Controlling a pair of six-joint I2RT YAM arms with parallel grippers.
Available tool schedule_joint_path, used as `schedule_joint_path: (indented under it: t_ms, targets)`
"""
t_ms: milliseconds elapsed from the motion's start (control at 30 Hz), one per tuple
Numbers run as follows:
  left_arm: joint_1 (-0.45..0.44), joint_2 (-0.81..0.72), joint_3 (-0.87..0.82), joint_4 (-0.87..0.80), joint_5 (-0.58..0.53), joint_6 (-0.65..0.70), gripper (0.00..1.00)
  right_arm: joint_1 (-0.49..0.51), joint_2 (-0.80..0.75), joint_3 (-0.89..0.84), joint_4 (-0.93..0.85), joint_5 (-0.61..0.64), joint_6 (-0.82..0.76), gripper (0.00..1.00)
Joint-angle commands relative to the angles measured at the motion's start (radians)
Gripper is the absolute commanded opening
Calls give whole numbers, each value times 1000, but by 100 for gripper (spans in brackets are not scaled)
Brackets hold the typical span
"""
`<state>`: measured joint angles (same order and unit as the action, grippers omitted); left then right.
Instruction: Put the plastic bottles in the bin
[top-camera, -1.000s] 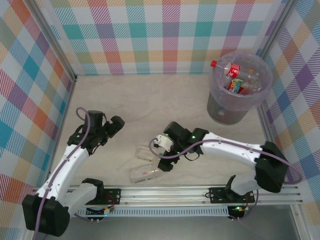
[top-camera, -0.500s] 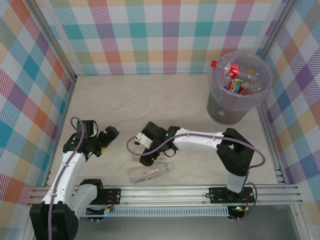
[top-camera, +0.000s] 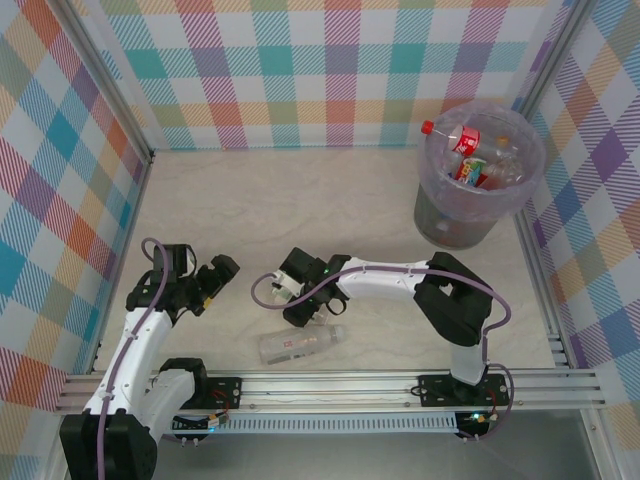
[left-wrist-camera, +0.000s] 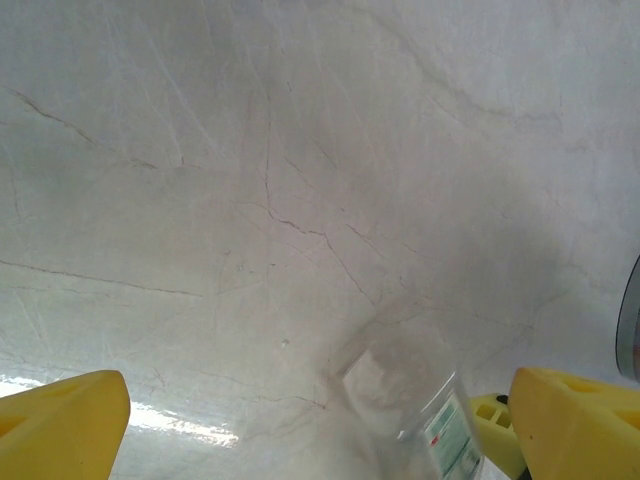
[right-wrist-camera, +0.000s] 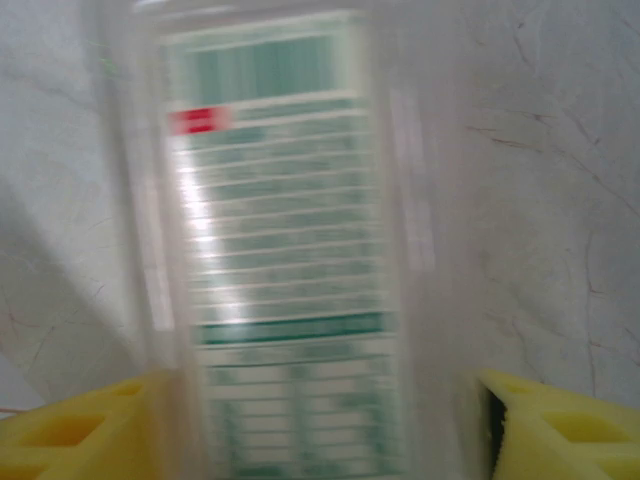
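Note:
A clear plastic bottle with a pale green-printed label (right-wrist-camera: 280, 200) lies on the table between the fingers of my right gripper (right-wrist-camera: 320, 430). The jaws stand close on both its sides, with a thin dark gap at the right finger (right-wrist-camera: 560, 430). From above, the right gripper (top-camera: 292, 306) covers most of that bottle. Another clear bottle (top-camera: 300, 345) lies just in front of it. My left gripper (top-camera: 228, 268) hovers open and empty to the left. Its wrist view shows its wide-apart gripper (left-wrist-camera: 320, 440) and the same clear bottle (left-wrist-camera: 425, 420). The bin (top-camera: 530, 170) stands at the far right.
Inside the bin lie several bottles, one with a red cap (top-camera: 455, 135) resting near the rim. Checked walls enclose the table on three sides. The metal rail (top-camera: 330, 385) with both arm bases runs along the near edge.
My right arm reached left and settled over the clear bottle, its jaws narrowing around it. The left arm drew back slightly towards its base and stayed open.

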<state>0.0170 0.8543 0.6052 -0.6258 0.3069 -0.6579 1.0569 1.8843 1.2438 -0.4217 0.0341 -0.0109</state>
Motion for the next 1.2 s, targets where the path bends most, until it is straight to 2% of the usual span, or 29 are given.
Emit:
schedule_joint_path:
  t_ms: [0, 267, 333, 433, 533, 733, 867, 967, 1167]
  targets:
    - [11, -15, -17, 18, 31, 0, 97, -19, -24, 21, 28, 39, 46, 65]
    - [2, -11, -50, 108, 113, -60, 95, -94, -197, 96, -66, 86, 34, 58]
    - [-27, -5, -38, 116, 91, -74, 94, -137, -259, 134, -126, 113, 30, 57]
    - [-120, 14, -3, 109, 19, -76, 94, -218, -358, 198, -220, 186, 13, 55]
    - [-210, 45, 30, 115, -2, -62, 95, -334, -434, 291, -320, 266, 5, 54]
    - [-402, 113, 199, -54, -158, 147, 94, -580, -520, 480, -405, 296, -23, 51]
    - [-533, 110, 256, -94, -159, 246, 91, -737, -483, 615, -451, 275, -39, 50]
    - [-654, 114, 286, -140, -215, 294, 90, -855, -425, 693, -493, 246, -43, 50]
    - [-848, 151, 303, -193, -297, 345, 90, -1024, -366, 724, -494, 121, -50, 50]
